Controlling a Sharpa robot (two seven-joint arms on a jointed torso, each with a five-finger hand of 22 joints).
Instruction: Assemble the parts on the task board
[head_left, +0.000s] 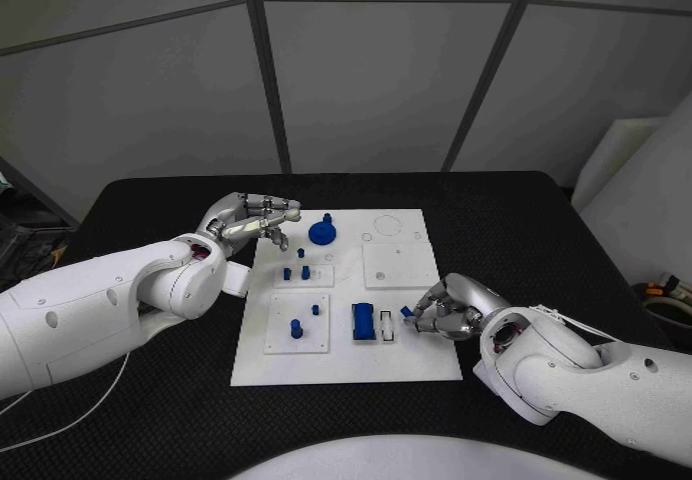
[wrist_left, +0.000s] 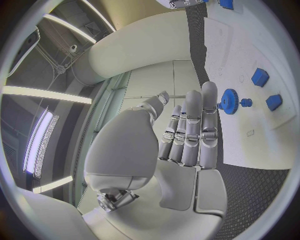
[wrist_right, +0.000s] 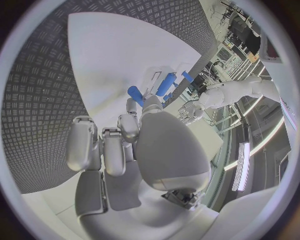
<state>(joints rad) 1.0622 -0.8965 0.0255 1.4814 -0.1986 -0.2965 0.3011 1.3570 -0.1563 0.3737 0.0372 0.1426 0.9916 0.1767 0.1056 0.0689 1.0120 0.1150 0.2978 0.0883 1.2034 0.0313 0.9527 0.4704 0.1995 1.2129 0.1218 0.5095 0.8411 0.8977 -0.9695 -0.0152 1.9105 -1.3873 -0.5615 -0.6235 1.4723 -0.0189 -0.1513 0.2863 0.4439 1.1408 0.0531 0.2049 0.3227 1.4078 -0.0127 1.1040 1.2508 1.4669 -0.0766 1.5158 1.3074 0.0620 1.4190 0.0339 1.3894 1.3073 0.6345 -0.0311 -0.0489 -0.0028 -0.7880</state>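
Head view: the left hand (head_left: 257, 220) hovers with fingers apart and empty just beside the blue toothed gear (head_left: 322, 233) standing on the flat white task board (head_left: 346, 362). The right hand (head_left: 451, 310) pinches a small blue plastic part (head_left: 408, 313) at the board's right edge. Right wrist view: the part sits between thumb and fingertip.

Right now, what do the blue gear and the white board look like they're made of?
The blue gear looks like matte plastic, evenly coloured with crisp teeth, possibly printed. The task board looks like smooth white plastic or coated sheet; its flat, dull surface leaves that open.
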